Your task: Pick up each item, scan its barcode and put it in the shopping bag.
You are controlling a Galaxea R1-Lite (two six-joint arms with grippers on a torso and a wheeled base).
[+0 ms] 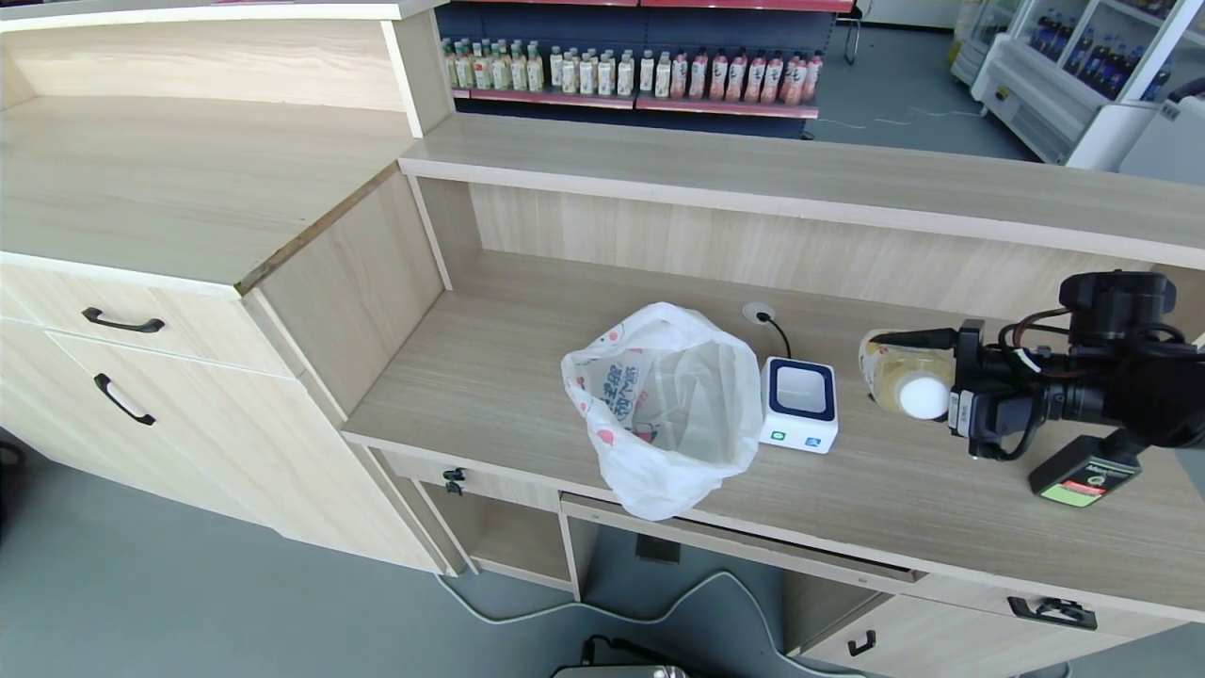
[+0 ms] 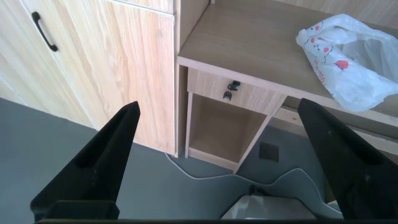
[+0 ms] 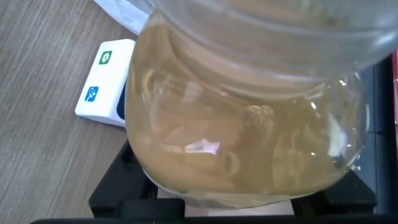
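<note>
Bottle [image 1: 880,372] is being held clamped in the right gripper [image 1: 918,377], just right of the scanner [image 1: 798,403]. Shopping bag [image 1: 659,405] is being seen open at the counter [image 1: 490,377] front edge. Left gripper [image 2: 219,104] is being held spread, over the floor.

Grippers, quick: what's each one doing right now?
Left gripper: open, empty.
Right gripper: shut on the bottle of yellowish drink.

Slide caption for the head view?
Right end effector holds a bottle right of the scanner; open shopping bag sits left of it.
</note>
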